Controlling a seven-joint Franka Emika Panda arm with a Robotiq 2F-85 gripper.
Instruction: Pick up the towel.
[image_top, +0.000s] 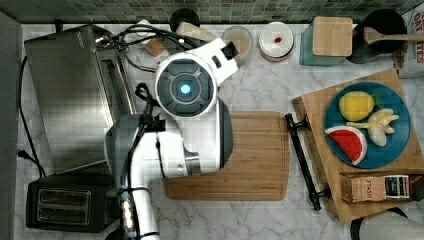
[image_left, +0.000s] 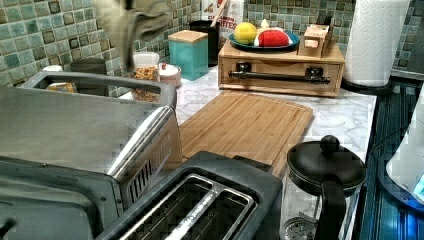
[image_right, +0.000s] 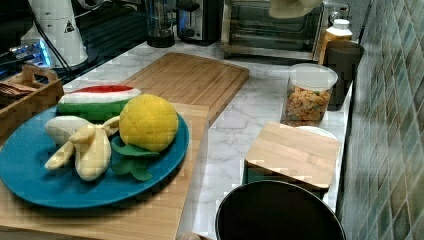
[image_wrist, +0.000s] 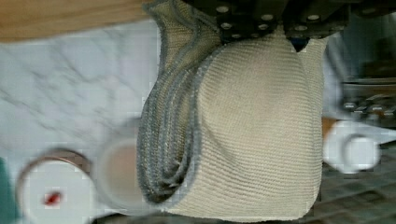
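- The towel (image_wrist: 252, 140) hangs close to the wrist camera — cream knit cloth, folded, its grey-edged layers bunched along one side.
- The end effector (image_wrist: 280, 28) is clamped on the towel's upper edge; its dark fingers press into the fold, and the cloth dangles free below them.
- In the left view the towel (image_left: 132, 22) hangs high above the surface, over the cereal jar (image_left: 146, 67) and clear of everything; in the right view its lower edge (image_right: 292, 7) shows in front of the toaster oven (image_right: 270, 30).
- Landmark: the cutting board (image_top: 250, 155), bare wood, lying on the marble surface (image_top: 250, 90).
- In the top view, the arm (image_top: 185, 100) covers the board's left end, with the toaster oven (image_top: 70, 95) beyond it on the left.
- On the top view's right of the board sits a wooden tray (image_top: 312, 107) with a black handle, carrying a blue plate (image_top: 400, 100) of toy fruit — lemon, watermelon slice, banana.
- Past the board's far edge stand the jar and a white lidded bowl (image_top: 276, 40).
- A black toaster (image_top: 65, 205) stands off the board's near left corner.
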